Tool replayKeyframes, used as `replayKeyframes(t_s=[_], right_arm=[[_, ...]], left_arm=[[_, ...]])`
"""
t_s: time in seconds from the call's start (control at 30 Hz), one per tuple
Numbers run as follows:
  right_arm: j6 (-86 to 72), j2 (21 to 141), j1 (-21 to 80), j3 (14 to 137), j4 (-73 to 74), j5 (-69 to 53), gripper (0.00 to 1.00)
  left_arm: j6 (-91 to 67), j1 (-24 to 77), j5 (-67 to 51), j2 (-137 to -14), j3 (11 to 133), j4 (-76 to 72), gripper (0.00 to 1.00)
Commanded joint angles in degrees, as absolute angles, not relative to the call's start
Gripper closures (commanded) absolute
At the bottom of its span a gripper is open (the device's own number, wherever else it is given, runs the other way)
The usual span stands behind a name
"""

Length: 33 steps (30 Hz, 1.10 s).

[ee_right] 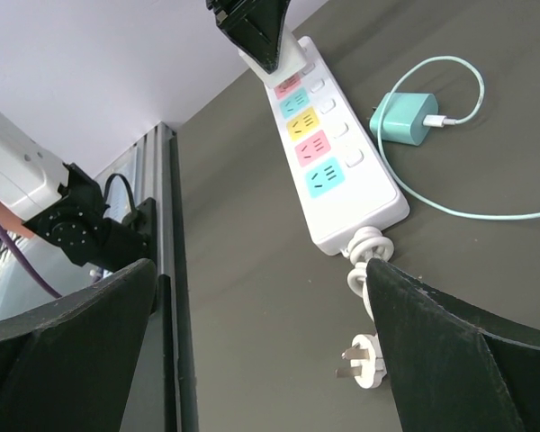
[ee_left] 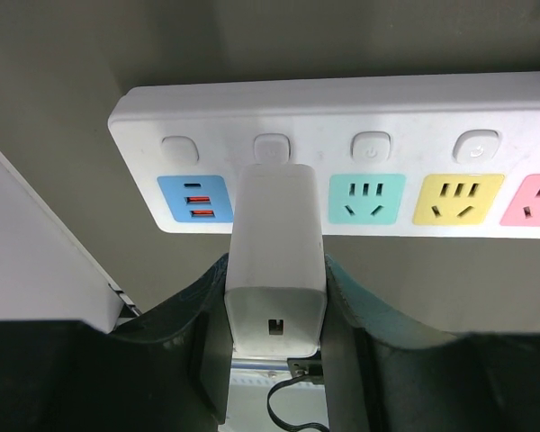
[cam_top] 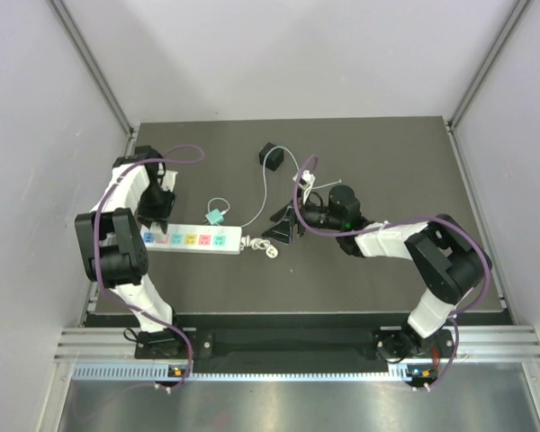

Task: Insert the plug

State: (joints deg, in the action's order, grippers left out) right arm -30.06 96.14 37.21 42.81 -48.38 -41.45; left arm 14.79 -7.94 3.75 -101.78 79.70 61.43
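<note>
A small black cube lies on the dark table at the back centre. The teal adapter's thin pale wire [cam_top: 265, 191] runs past it. My left gripper holds the plug. My left gripper [cam_top: 155, 205] is over the strip's left end. In the left wrist view the left gripper [ee_left: 277, 274] is shut on the plug, a white charger block [ee_left: 277, 225] standing on the strip [ee_left: 342, 112] next to the blue socket. My right gripper [cam_top: 283, 225] is open and empty, just right of the strip's right end; it also shows in the right wrist view [ee_right: 261, 270].
A teal adapter [cam_top: 215, 216] with a teal cable lies behind the strip, also in the right wrist view [ee_right: 405, 119]. The strip's short coiled white cord [ee_right: 366, 245] and white plug [ee_right: 360, 364] lie by my right finger. Grey walls enclose the table; a rail [cam_top: 297, 340] runs along the front.
</note>
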Motion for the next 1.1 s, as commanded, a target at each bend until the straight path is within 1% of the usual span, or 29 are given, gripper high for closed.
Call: replayKeyframes(t_s=[0.0, 0.57, 1.07], right_arm=[[-29.4, 95.0, 36.9, 43.9, -51.7, -42.9, 0.0], [-29.4, 96.2, 37.3, 44.6, -51.5, -43.5, 0.0], [-29.4, 96.9, 37.4, 45.2, -51.0, -43.8, 0.0]], left_arm=[[16.2, -8.3, 1.8, -101.9, 78.7, 56.8, 1.0], [14.5, -8.5, 0.9, -102.9, 78.5, 53.7, 1.0], [12.4, -10.1, 1.3, -100.0, 66.7, 46.1, 1.0]])
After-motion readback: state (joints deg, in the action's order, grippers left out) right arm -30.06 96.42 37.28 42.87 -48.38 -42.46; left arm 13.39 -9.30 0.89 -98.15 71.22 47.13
